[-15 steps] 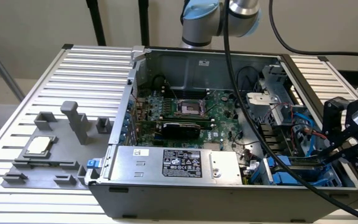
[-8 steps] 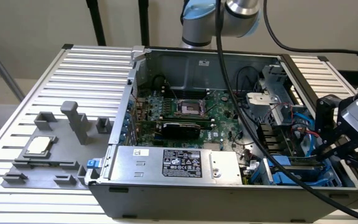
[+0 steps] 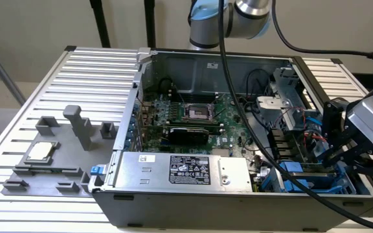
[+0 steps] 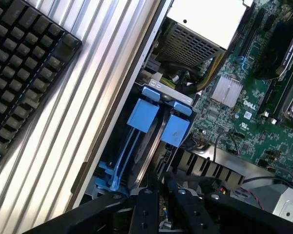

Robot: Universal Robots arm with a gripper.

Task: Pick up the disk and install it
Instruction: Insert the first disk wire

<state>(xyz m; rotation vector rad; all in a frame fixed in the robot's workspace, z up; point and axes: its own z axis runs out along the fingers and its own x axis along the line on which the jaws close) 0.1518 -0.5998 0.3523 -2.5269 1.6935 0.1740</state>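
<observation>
jaws: nearly closed, pinching disk point(image 4: 154, 146) edge | disk: upright in blue cage point(image 4: 109, 179)

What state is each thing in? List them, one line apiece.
computer case, open, side panel off
disk, on edge between its blue rails, in the blue cage
blue cage, inside the case, holding the disk
gripper, down at the disk's near end
processor socket, bare, no cooler on it
silver chip, lying flat on the grey fixture, outside the case
</observation>
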